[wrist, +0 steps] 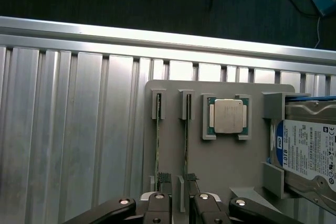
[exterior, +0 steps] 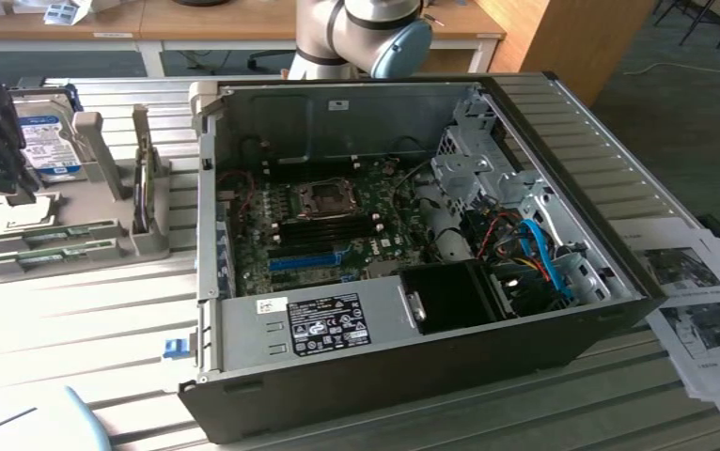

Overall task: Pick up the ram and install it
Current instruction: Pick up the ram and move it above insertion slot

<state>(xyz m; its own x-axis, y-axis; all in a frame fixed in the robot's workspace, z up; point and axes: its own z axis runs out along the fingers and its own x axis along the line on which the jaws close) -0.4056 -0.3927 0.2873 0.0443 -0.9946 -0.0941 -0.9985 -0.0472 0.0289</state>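
Note:
Two ram sticks stand on edge in slots of a grey fixture plate (wrist: 220, 171); one ram stick (wrist: 159, 140) and the other (wrist: 186, 142) show as thin lines in the wrist view. In the exterior view they are green strips (exterior: 56, 233) at the left. My gripper (wrist: 177, 181) hovers over the near ends of the two sticks, open and holding nothing. One of its fingertips (wrist: 164, 178) is above the first stick. In the exterior view the gripper (exterior: 9, 183) is a dark shape at the far left, above the fixture.
A CPU (wrist: 228, 116) and a silver hard drive (wrist: 307, 153) sit on the same fixture. The open computer case (exterior: 561, 338) fills the middle, with its motherboard (exterior: 322, 235) and a blue slot (exterior: 304, 260) inside. Printed sheets (exterior: 705, 310) lie at the exterior view's right.

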